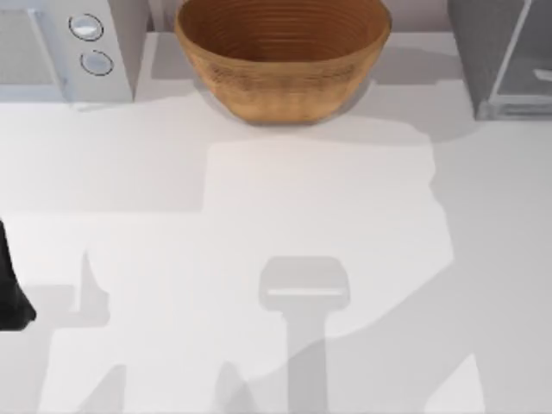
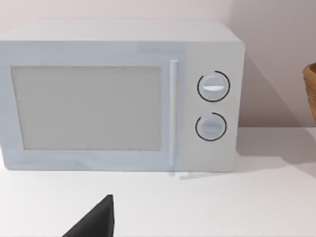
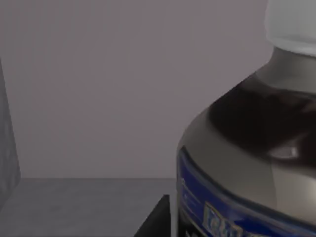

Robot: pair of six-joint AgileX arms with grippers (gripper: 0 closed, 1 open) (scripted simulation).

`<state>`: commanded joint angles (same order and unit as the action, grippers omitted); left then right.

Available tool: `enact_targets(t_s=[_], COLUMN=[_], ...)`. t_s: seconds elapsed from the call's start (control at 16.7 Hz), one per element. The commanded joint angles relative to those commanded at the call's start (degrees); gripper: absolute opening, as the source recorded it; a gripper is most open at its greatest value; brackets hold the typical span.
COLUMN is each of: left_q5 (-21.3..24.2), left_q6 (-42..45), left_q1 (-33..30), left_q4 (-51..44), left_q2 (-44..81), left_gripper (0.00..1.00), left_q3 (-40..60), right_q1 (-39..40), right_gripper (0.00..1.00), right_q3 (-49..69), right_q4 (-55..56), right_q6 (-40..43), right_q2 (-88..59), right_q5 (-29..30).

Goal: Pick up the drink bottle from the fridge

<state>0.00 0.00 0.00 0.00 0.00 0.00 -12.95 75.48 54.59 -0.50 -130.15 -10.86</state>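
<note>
White tabletop (image 1: pixel 259 216) under soft light

A pale wall (image 2: pixel 266 59) rose behind the white microwave (image 2: pixel 118 98); the wooden bowl (image 1: pixel 283 52) sat beside it, and broad grey shadows, possibly from overhead equipment, crossed the table.

The left arm (image 1: pixel 10 289) is showing as a plain black, matte shape. A black, flat, angular finger (image 2: pixel 96 219) is showing a pointed tip.

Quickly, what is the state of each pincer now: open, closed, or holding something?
Left pincer: at the table's left edge, before the microwave; cannot be told.
Right pincer: inside the fridge, close to the bottle; cannot be told.
</note>
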Motion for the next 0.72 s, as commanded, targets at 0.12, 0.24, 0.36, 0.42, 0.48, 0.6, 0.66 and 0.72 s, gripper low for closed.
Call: enact_targets(t_s=[0.12,0.24,0.36,0.42,0.48,0.6,0.66,0.72], left_q5=[0.0,0.0,0.0,0.0,0.0,0.0,0.0,0.0], left_q6=[0.0,0.0,0.0,0.0,0.0,0.0,0.0,0.0], left_q1=[0.0,0.0,0.0,0.0,0.0,0.0,0.0,0.0], left_q4=[0.0,0.0,0.0,0.0,0.0,0.0,0.0,0.0], left_q2=[0.0,0.0,0.0,0.0,0.0,0.0,0.0,0.0], left_gripper=[1.0,1.0,1.0,1.0,1.0,1.0,1.0,1.0], left_q3=[0.0,0.0,0.0,0.0,0.0,0.0,0.0,0.0], right_q1=[0.0,0.0,0.0,-0.2,-0.2,-0.2,-0.2,-0.2], right_gripper=[0.0,0.0,0.0,0.0,0.0,0.0,0.0,0.0], right_q3=[0.0,0.0,0.0,0.0,0.0,0.6,0.8,1.0], right_q4=[0.0,0.0,0.0,0.0,-0.2,-1.6,-2.7,-4.2], right_q6=[0.0,0.0,0.0,-0.1,-0.1,0.0,0.0,-0.1], right_q2=[0.0,0.0,0.0,0.1,0.3,1.6,2.4,3.2], right_q5=[0.0,0.0,0.0,0.0,0.0,0.0,0.0,0.0])
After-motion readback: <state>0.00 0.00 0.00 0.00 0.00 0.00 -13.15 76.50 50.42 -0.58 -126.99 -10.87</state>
